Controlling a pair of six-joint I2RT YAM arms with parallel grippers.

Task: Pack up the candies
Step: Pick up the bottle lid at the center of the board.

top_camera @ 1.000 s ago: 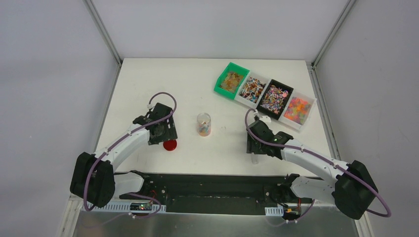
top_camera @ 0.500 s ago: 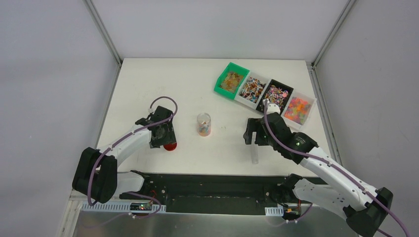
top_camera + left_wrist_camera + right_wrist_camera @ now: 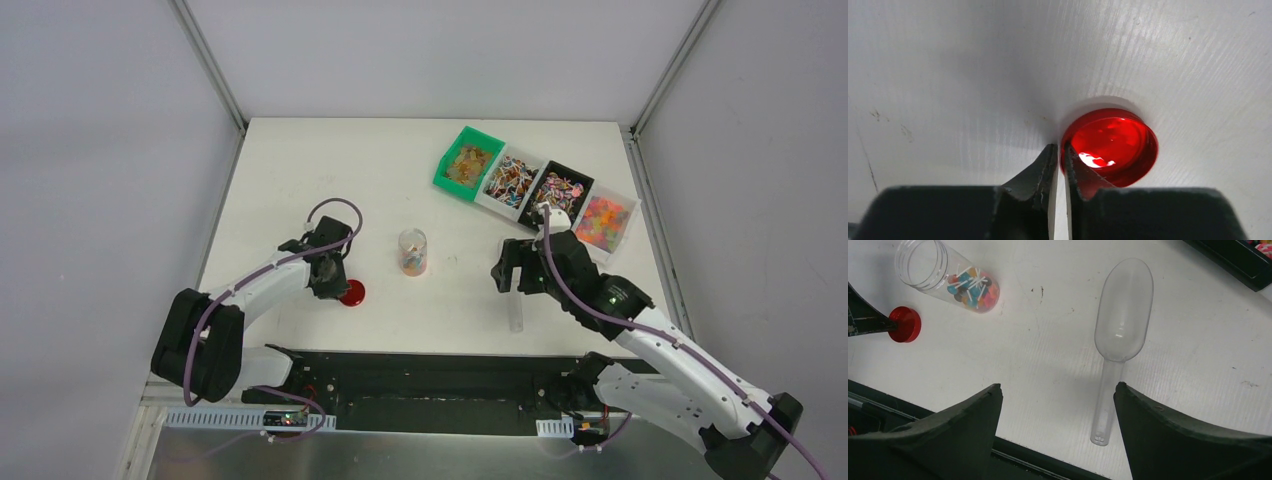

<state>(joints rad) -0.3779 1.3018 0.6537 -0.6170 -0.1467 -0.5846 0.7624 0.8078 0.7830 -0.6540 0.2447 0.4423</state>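
The candies fill four bins at the back right: green (image 3: 468, 163), white (image 3: 510, 180), black (image 3: 557, 197) and clear (image 3: 602, 222). More candies (image 3: 973, 290) lie in the bottom of an open clear jar (image 3: 412, 252), which also shows as the jar (image 3: 928, 265) in the right wrist view. My left gripper (image 3: 1060, 150) is shut on the left rim of a red lid (image 3: 1113, 145) that rests on the table. One finger is inside the lid and one is outside. My right gripper (image 3: 1058, 387) hangs open above a clear scoop (image 3: 1123, 315) and holds nothing.
The scoop (image 3: 516, 310) lies flat near the table's front edge, its handle toward the black base rail (image 3: 430, 385). The red lid (image 3: 352, 293) sits left of the jar. Frame posts stand at the back corners.
The left jaws have closed onto the lid's rim, and the lid has slid slightly to the right. The right gripper has opened wide and drawn back from the scoop, which now lies free.
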